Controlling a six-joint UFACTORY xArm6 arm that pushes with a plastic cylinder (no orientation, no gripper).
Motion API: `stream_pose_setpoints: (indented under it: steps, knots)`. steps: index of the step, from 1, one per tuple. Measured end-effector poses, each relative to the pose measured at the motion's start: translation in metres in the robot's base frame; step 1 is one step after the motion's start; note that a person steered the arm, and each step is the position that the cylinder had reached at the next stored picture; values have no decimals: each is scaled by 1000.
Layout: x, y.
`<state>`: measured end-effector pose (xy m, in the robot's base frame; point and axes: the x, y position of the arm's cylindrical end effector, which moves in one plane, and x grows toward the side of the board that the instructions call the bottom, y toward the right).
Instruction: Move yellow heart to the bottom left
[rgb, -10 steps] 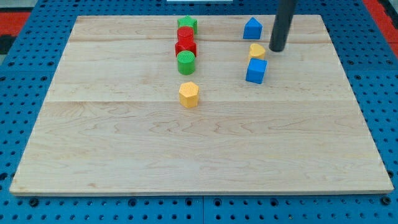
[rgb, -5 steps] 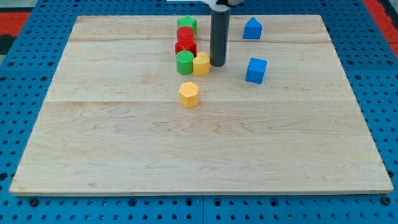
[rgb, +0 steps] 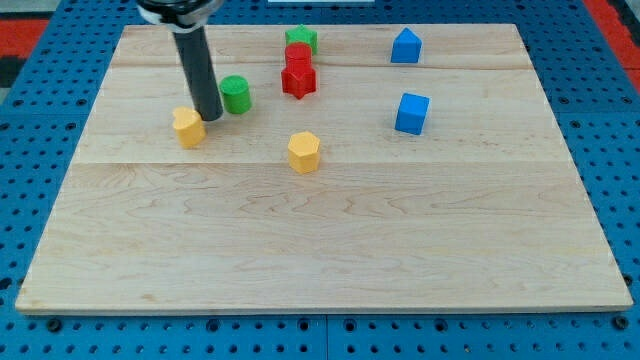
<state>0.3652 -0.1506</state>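
The yellow heart (rgb: 187, 127) lies on the wooden board (rgb: 320, 240) in its upper left part. My tip (rgb: 211, 117) stands just to the right of the heart, touching or almost touching it. The green cylinder (rgb: 235, 94) sits close to the rod's right side.
A yellow hexagon (rgb: 304, 152) lies near the board's middle. A red star (rgb: 298, 80), a red cylinder (rgb: 298, 56) and a green star (rgb: 300, 39) line up at the top centre. A blue house-shaped block (rgb: 405, 46) and a blue cube (rgb: 411, 113) are at the upper right.
My tip has swept left across the board, pushing the yellow heart from the upper right to the upper left. The green cylinder was also pushed left, away from the red star.
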Motion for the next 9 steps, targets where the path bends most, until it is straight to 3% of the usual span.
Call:
stream_pose_setpoints:
  steps: [4,7,9]
  knots:
    - [64,-40]
    - [65,-104]
    - [103,-106]
